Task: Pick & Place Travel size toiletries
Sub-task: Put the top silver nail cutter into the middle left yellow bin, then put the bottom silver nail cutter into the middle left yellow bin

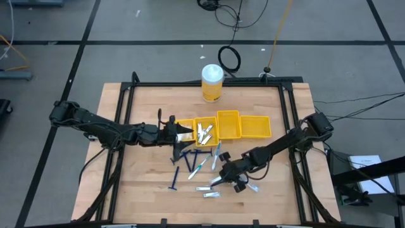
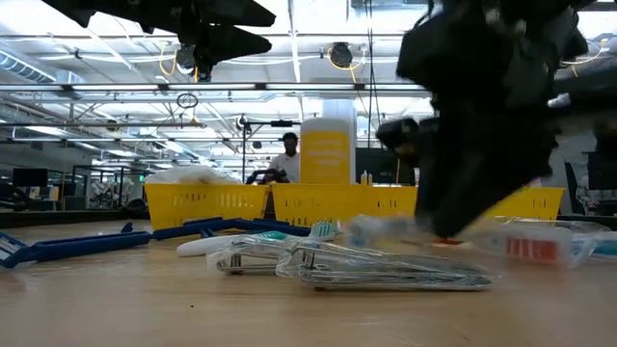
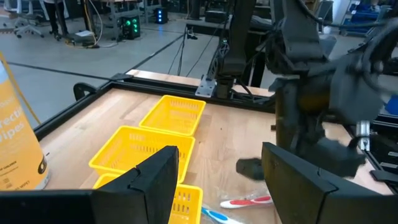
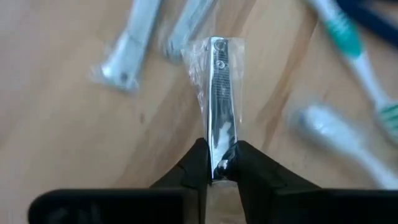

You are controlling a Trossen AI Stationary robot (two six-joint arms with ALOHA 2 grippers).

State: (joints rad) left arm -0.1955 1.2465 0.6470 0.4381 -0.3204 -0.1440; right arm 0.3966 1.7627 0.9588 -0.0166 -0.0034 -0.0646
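Note:
Toiletries lie scattered on the wooden table near the yellow bins (image 1: 228, 125): dark blue razors (image 1: 183, 158), toothbrushes (image 1: 199, 166) and silvery wrapped pieces (image 1: 205, 189). My right gripper (image 4: 217, 163) is at the near middle of the table, shut on one slim silvery piece in a clear wrapper (image 4: 219, 93). My left gripper (image 3: 217, 180) hovers open at the left end of the bin row, with nothing between its fingers. My right gripper pinches the near end of the slim silvery piece (image 4: 217, 155) between its two fingertips. The fingers slant down from the table's right side and lie along the piece, which sticks straight out ahead of them. Whether its far end rests on the table, I cannot tell.
A tall yellow canister with a white lid (image 1: 212, 82) stands behind the bins at the far edge. The second bin from the left holds several silvery pieces (image 1: 204, 132). Two more wrapped pieces (image 2: 386, 270) lie close to my right gripper. A dark frame (image 1: 190, 84) borders the table.

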